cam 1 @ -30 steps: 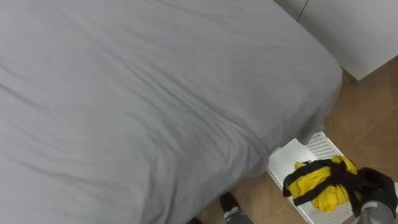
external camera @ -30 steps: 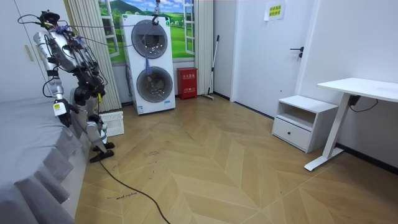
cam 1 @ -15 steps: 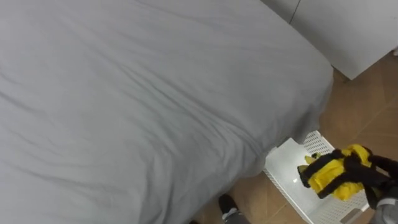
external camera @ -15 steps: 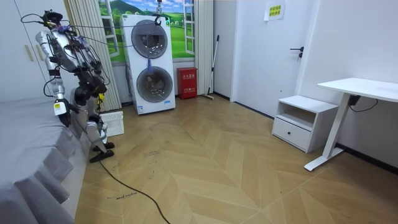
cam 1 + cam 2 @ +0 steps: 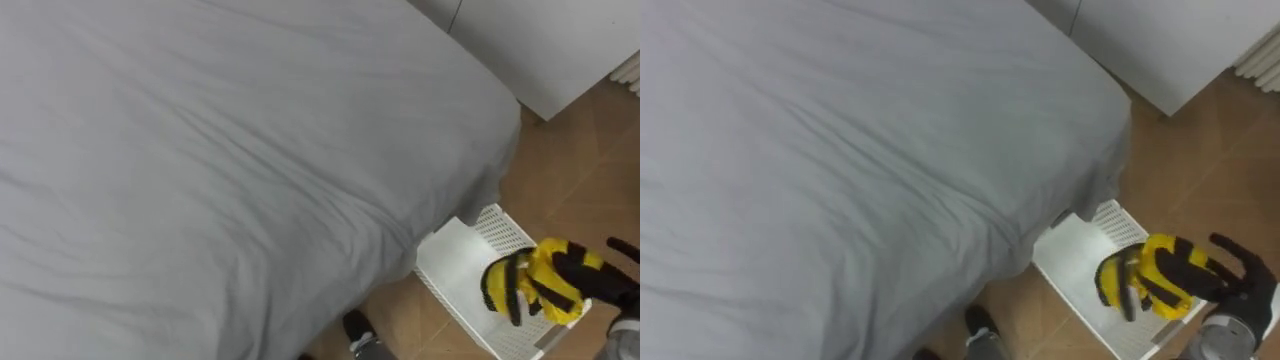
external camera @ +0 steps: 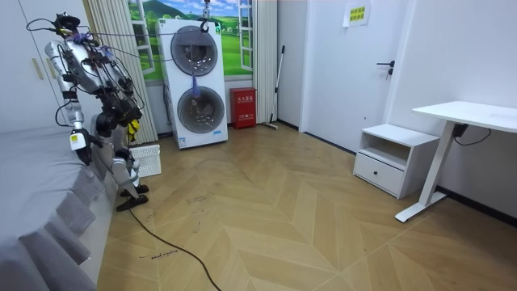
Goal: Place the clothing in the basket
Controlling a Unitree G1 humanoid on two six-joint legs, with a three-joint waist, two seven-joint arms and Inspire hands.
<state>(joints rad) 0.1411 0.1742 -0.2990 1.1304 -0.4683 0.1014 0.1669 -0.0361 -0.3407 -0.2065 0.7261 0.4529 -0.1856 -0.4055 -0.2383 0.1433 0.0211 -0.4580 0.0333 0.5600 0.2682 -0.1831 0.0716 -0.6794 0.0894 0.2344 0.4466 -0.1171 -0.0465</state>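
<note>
Dark fingers (image 5: 578,266) of the right hand (image 5: 608,285) are opening from a yellow garment with black stripes (image 5: 528,285). It appears to hang over the right end of the white basket (image 5: 455,262), not yet lying in it. The basket stands on the wooden floor (image 5: 575,180) at the corner of the grey-sheeted bed (image 5: 220,150), its far edge tucked behind the sheet's overhang. The frame cuts off the wrist. In the room view the left hand (image 6: 82,153) hangs by the bed, beyond it stacked washing machines (image 6: 196,85) and a white surface (image 6: 464,113).
</note>
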